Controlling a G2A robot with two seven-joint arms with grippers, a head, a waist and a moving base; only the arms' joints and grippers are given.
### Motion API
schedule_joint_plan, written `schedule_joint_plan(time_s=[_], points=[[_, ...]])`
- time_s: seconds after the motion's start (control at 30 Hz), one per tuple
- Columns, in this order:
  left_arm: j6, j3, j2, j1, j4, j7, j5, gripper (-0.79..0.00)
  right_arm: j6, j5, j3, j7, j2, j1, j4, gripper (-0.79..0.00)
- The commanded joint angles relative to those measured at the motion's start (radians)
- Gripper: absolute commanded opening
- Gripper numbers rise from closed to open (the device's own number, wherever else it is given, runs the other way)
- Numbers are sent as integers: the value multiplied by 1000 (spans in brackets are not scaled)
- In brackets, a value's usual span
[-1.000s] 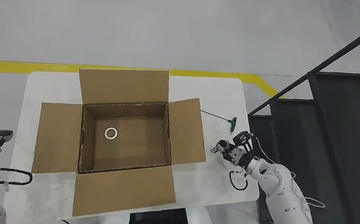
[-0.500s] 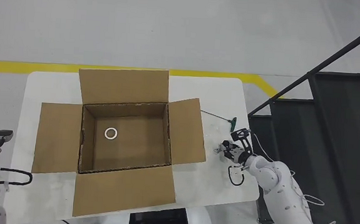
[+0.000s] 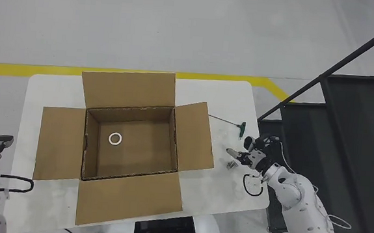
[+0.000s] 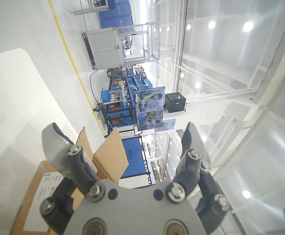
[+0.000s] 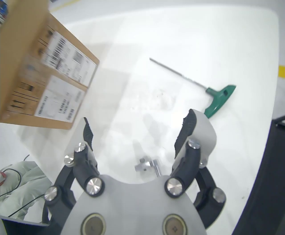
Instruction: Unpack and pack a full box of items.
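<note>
The box (image 3: 129,89) is matt brown cardboard, the worktop (image 3: 230,103) smooth white, the wrench (image 5: 220,98) green plastic with a metal shaft.

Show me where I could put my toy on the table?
Bare table lies at the far corner beyond the green key, and along the strip beside the box's left flap. It's crowded between the right flap, key, small metal piece and right pincer.

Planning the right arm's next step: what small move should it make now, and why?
Probably lower the right gripper and grasp the small metal part: the gripper is open and empty, the metal part and green T-handle key still lie out on the table, and a white ring is already inside the box.
</note>
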Motion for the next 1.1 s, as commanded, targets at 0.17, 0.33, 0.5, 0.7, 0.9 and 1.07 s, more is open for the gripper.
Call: schedule_joint_plan(time_s=[0.17,0.33,0.5,0.7,0.9,1.07], points=[[0,0,0,0,0,0,0,0,-98,-136,28,-252,4,-60,-160,0],[0,0,0,0,0,0,0,0,-120,-248,-15,-281,6,-25,-301,0],[0,0,0,0,0,0,0,0,-133,-328,-103,-148,8,64,-438,0],[0,0,0,0,0,0,0,0,-115,-332,-303,147,-1,249,-538,0],[0,0,0,0,0,0,0,0,5,-261,-561,527,-35,495,-474,0],[0,0,0,0,0,0,0,0,121,-140,-724,736,-78,697,-342,0]])
